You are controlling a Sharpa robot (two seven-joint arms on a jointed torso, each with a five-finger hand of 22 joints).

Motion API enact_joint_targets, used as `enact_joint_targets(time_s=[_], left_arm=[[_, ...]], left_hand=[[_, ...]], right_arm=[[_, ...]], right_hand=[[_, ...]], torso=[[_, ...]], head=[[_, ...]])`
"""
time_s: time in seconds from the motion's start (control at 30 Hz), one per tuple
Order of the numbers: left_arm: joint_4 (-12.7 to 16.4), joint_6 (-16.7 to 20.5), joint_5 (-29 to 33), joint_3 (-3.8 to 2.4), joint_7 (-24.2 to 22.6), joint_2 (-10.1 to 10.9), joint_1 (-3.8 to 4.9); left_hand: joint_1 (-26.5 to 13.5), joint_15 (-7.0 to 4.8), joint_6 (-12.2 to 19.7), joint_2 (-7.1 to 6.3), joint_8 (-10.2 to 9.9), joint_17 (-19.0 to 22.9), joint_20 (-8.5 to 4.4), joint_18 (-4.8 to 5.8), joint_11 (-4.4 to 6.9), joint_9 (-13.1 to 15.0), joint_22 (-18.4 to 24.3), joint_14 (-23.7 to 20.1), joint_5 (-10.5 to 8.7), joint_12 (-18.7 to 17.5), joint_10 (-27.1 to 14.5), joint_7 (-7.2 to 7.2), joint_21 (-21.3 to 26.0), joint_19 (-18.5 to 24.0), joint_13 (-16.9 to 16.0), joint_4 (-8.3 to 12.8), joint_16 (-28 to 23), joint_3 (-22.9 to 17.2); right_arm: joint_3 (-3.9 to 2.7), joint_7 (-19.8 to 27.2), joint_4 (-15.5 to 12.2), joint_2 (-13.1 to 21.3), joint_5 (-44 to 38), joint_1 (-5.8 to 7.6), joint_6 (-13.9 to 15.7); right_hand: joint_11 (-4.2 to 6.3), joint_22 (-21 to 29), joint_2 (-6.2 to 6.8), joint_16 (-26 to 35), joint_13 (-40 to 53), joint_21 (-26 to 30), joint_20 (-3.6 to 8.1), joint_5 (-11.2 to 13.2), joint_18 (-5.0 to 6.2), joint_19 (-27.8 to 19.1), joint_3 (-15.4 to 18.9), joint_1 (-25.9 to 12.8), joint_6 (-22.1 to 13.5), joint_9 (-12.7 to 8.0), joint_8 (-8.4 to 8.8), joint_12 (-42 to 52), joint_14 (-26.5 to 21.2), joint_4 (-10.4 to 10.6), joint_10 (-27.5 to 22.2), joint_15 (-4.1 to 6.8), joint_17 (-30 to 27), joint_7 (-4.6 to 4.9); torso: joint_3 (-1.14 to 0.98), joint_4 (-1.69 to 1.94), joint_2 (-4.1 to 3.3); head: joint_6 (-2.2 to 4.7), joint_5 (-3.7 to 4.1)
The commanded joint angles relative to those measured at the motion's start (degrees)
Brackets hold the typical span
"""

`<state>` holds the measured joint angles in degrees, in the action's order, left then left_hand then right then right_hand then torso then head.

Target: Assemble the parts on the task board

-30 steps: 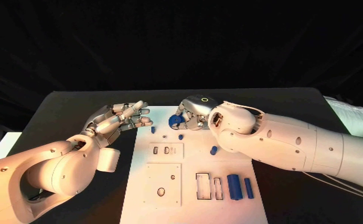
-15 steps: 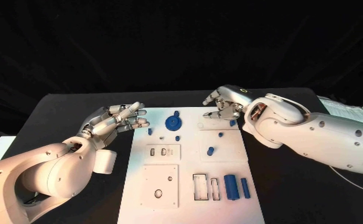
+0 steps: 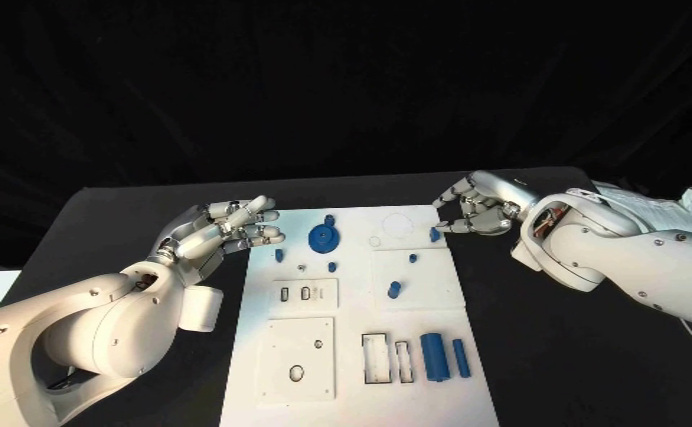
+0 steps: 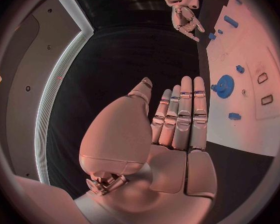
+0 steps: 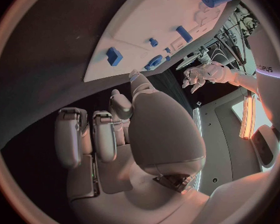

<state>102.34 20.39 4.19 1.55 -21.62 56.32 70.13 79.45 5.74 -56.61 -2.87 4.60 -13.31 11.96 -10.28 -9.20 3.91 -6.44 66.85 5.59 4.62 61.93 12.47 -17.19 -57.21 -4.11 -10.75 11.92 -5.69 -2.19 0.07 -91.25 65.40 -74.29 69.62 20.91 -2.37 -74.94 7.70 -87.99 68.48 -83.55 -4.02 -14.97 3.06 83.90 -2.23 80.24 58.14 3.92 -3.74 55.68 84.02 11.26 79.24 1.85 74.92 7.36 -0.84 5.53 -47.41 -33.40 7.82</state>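
Note:
The white task board [image 3: 296, 332] lies in the middle of the black table. A blue gear [image 3: 326, 238] lies flat on its far part, with several small blue parts around it, among them a peg [image 3: 394, 289] and a small piece [image 3: 434, 234] by the far right edge. Two blue cylinders [image 3: 431, 357] lie at the near right. My left hand [image 3: 224, 227] hovers just left of the board, fingers stretched out and empty. My right hand [image 3: 476, 209] is off the board's far right corner, fingers curled with nothing in them. The left wrist view shows the gear [image 4: 224, 86] beyond my left hand [image 4: 177, 119].
The board has open rectangular slots [image 3: 375, 358] near the cylinders and two small slots [image 3: 296, 293] on a raised plate. Bare black tabletop [image 3: 130, 207] lies on both sides. In the right wrist view the board [image 5: 159, 20] stretches ahead of my right hand [image 5: 115, 129].
My right hand has let go of the blue gear, which now lies on the board's far part, and has drawn back to the right, curling its fingers. The left hand has barely moved.

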Motion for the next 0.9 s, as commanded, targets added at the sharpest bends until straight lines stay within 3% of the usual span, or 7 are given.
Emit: enact_joint_targets(time_s=[0.03, 0.3, 0.4, 0.9], left_arm=[[-0.15, -1.28, 0.18, -0.03, -0.43, -0.18, 0.05], [-0.41, -1.26, 0.18, -0.03, -0.42, -0.22, 0.04], [-0.47, -1.18, 0.18, -0.02, -0.50, -0.16, 0.03], [-0.60, -1.17, 0.19, -0.02, -0.41, -0.15, 0.03]], left_hand=[[0.01, 0.17, -0.07, 0.44, -0.15, -0.09, 0.21, -0.20, -0.04, -0.01, 0.06, 0.17, -0.23, -0.35, -0.21, 0.16, 0.31, -0.26, 0.01, 0.35, -0.09, 0.03], [0.06, 0.14, -0.16, 0.50, -0.14, -0.15, 0.20, -0.21, 0.01, 0.01, 0.07, 0.19, -0.22, -0.33, -0.12, 0.09, 0.31, -0.29, -0.01, 0.42, -0.09, 0.02], [-0.02, 0.13, -0.19, 0.49, -0.15, -0.18, 0.20, -0.21, 0.02, 0.02, 0.08, 0.20, -0.24, -0.33, -0.09, 0.09, 0.32, -0.31, -0.02, 0.39, -0.09, 0.07], [-0.09, 0.13, -0.21, 0.49, -0.16, -0.21, 0.20, -0.21, 0.02, 0.03, 0.09, 0.21, -0.26, -0.34, -0.06, 0.09, 0.32, -0.32, -0.03, 0.36, -0.09, 0.12]], right_arm=[[0.06, 2.51, 0.46, -0.15, 1.49, -0.47, -0.56], [0.10, 2.62, 2.00, -1.33, 0.83, -1.78, -0.61], [0.10, 2.65, 2.47, -1.74, 0.55, -2.22, -0.30], [0.09, 2.20, 3.94, -2.86, -0.72, -2.84, -0.80]], right_hand=[[0.12, -3.06, 0.15, -0.09, -0.09, -0.13, -0.03, -0.47, -0.43, 0.74, 0.39, 0.57, -0.22, -0.06, 0.08, -0.32, 5.32, -0.08, 0.11, 0.07, 12.27, 0.09], [0.13, -3.05, -0.04, -0.09, -0.10, -0.12, -0.03, -0.72, -0.43, 0.73, 0.47, 0.62, -0.07, -0.02, -0.02, -0.32, 5.32, 0.03, 0.15, 0.07, 12.28, 0.06], [0.12, -3.07, -0.14, -0.11, -0.10, -0.14, -0.03, -0.76, -0.43, 0.74, 0.49, 0.60, -0.01, -0.01, -0.06, -0.32, 5.33, 0.09, 0.17, 0.08, 12.30, 0.05], [0.49, -3.28, -1.68, -0.29, -0.03, -0.25, 0.14, -0.90, -0.46, 0.86, 0.14, 1.79, 1.98, 0.27, -0.77, -0.22, 5.40, -0.05, 0.41, 0.33, 12.58, -0.32]], torso=[[-0.02, 0.03, 0.01], [0.07, 0.13, -0.05], [0.00, 0.13, -0.09], [-0.01, 0.06, -0.04]], head=[[-0.16, 0.00], [-0.46, -0.05], [-0.47, -0.19], [-0.74, -0.40]])
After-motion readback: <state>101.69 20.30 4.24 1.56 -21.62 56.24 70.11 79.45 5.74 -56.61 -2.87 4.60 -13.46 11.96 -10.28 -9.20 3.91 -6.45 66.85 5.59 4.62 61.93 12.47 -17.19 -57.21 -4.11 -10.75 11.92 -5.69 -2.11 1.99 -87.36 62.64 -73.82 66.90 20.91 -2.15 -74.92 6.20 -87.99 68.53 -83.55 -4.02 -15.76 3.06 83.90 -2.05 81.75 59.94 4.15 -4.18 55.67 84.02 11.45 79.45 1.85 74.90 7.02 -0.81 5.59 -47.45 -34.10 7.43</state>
